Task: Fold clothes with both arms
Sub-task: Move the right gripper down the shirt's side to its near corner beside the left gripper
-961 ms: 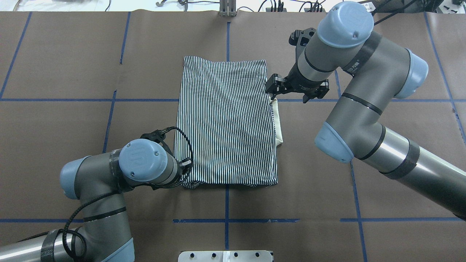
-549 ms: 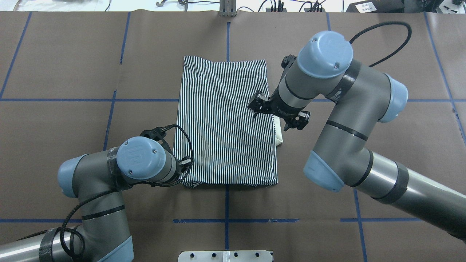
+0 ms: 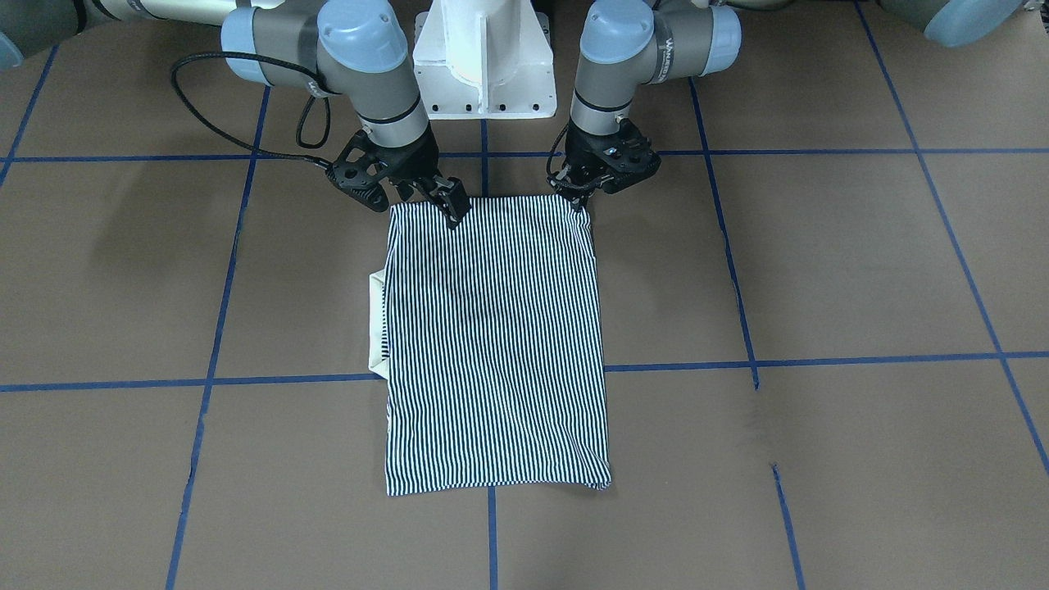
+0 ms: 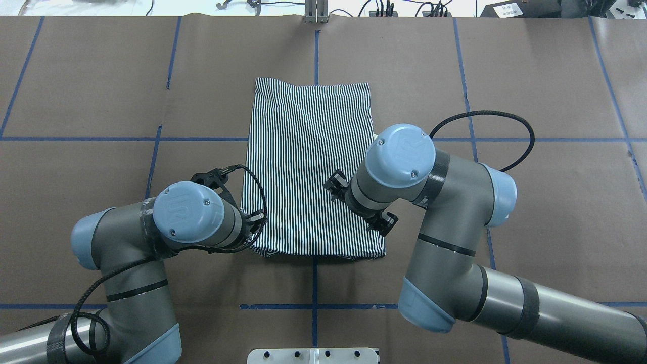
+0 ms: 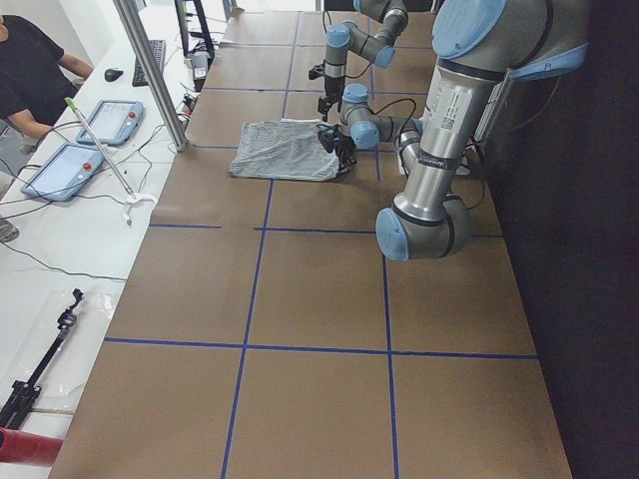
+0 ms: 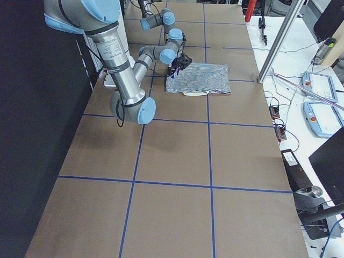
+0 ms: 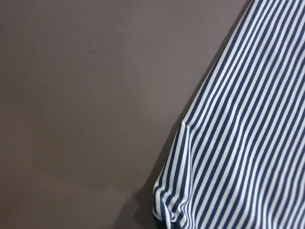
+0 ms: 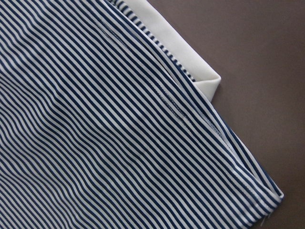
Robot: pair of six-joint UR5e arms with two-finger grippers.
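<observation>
The striped shirt lies folded into a flat rectangle in the middle of the table, also seen from the sides. Its cream collar pokes out of one long edge. My left gripper is shut on the near corner of the shirt, where the cloth bunches at the lower rim of the left wrist view. My right gripper hovers open just over the other near corner. The right wrist view shows striped cloth, collar and brown table. In the overhead view the right gripper's open fingers show.
Brown paper with blue tape lines covers the table. The white pedestal base stands behind the shirt. A metal plate sits at the near edge. Beside the table are a post and tablets.
My right arm has swung from the shirt's far right edge back toward the robot, down to the near right corner. The left arm has barely shifted.
</observation>
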